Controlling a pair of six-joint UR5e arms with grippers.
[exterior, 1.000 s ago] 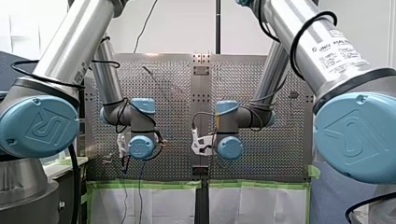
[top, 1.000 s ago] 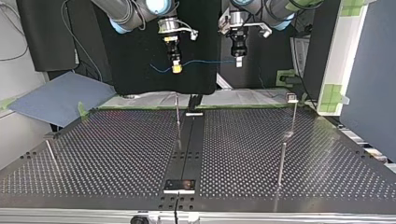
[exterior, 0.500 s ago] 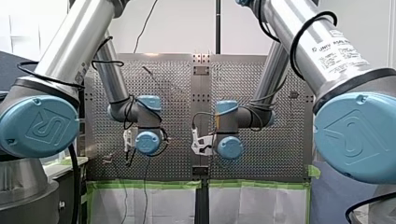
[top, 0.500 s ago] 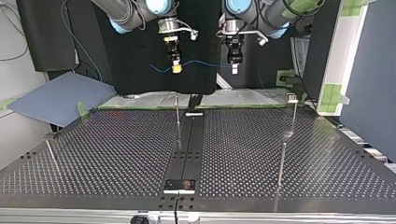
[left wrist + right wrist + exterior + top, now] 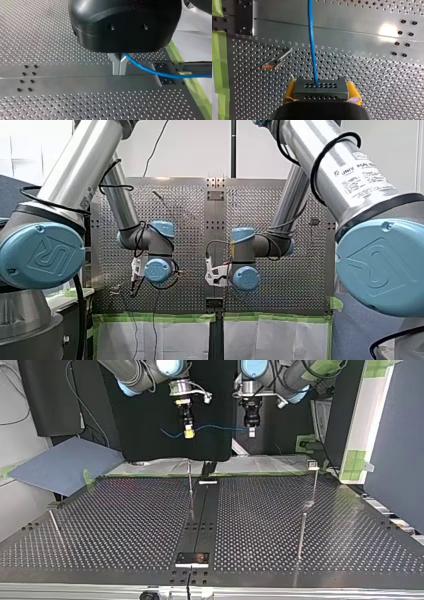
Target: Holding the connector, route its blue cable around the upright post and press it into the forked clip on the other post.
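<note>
Carrying stage: right claw (image 5: 189, 433) clamped on the connector (image 5: 320, 88), left claw (image 5: 119, 65) pinched shut on its blue cable (image 5: 220, 427), both above the tabletop (image 5: 125, 525). Next, likely: descent toward the posts (image 5: 190, 481).

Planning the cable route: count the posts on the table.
4 in the top view: centre post, lone post at its left, far post and near post at its right. More could be hidden.

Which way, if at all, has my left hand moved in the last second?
Yes: in the top view my left hand moved toward the view's left and slightly down, closer to the central strip.
</note>
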